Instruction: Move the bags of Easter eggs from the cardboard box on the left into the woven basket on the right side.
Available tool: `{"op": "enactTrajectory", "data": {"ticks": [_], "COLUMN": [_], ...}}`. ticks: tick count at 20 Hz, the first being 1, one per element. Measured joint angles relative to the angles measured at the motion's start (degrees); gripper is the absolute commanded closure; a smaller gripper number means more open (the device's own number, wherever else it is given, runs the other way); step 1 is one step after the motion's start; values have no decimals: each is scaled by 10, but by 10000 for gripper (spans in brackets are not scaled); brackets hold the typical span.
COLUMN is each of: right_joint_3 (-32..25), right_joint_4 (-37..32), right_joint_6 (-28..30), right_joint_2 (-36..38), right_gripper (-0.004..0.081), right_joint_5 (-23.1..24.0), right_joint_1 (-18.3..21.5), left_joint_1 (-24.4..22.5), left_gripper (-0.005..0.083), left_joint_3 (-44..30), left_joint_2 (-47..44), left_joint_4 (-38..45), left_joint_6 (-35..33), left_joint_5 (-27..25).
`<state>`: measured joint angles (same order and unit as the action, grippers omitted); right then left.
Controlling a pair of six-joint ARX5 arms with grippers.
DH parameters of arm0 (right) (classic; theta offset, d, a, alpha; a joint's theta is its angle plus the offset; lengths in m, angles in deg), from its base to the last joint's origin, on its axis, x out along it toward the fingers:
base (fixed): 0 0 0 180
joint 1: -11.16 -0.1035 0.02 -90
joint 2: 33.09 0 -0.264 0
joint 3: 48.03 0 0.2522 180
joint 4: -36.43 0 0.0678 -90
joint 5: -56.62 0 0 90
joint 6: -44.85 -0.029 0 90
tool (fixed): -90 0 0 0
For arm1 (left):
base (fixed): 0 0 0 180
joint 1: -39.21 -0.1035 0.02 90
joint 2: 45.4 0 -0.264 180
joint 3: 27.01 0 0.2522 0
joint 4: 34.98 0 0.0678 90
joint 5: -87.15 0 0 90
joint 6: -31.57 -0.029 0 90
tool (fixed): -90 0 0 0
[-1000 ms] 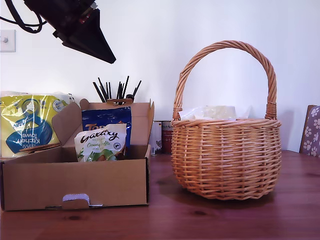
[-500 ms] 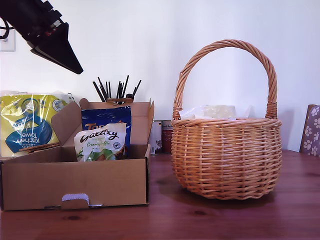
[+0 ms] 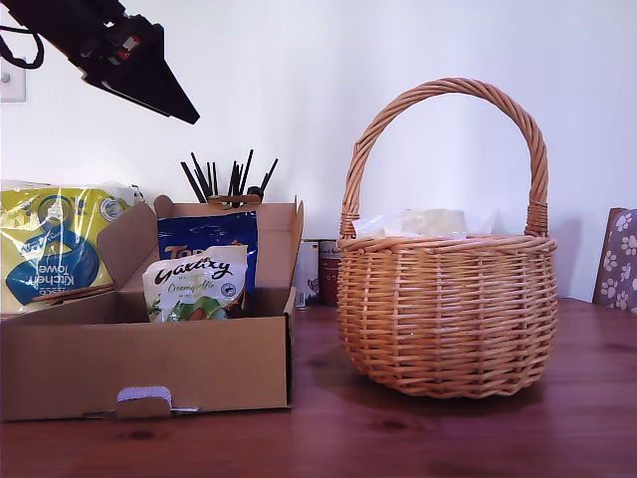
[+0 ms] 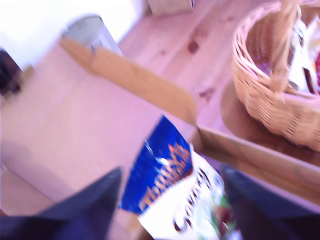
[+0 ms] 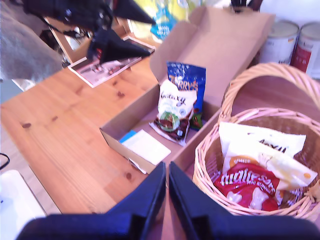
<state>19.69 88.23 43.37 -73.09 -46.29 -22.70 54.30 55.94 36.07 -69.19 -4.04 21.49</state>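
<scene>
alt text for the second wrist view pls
My second hand, shut and empty, hangs above the table between the cardboard box, holding a Galaxy bag and a blue bag, and the woven basket, holding an orange-white bag.

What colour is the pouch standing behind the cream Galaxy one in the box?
Dark blue pouch with gold lettering, clearest in the exterior view.

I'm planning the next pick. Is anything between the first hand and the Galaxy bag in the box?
Nothing visible. My first hand hangs open above the cardboard box, whose lid flap is folded back. The Galaxy bag stands upright in front of the blue bag, its top uncovered.
</scene>
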Motion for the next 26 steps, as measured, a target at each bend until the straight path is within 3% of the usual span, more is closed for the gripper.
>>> {"op": "enactTrajectory", "data": {"ticks": [4,9,16,22,26], "right_joint_3": [0,0,0,0,0], "right_joint_4": [-5,-10,-11,-10,-10], "right_joint_6": [0,0,0,0,0], "right_joint_2": [-18,-21,-21,-21,-21], "right_gripper": [782,782,782,782,782], "right_joint_5": [0,0,0,0,0], "right_joint_1": [0,0,0,0,0], "left_joint_1": [-9,-24,-30,-28,-18], "left_gripper": [-7,-7,-7,-7,-7], "left_joint_3": [7,69,204,206,206], "left_joint_2": [24,155,266,301,308], "left_joint_4": [21,7,-129,-229,-249], "left_joint_6": [-6,-6,-6,-21,-33], "left_joint_5": [26,48,66,75,63]}}
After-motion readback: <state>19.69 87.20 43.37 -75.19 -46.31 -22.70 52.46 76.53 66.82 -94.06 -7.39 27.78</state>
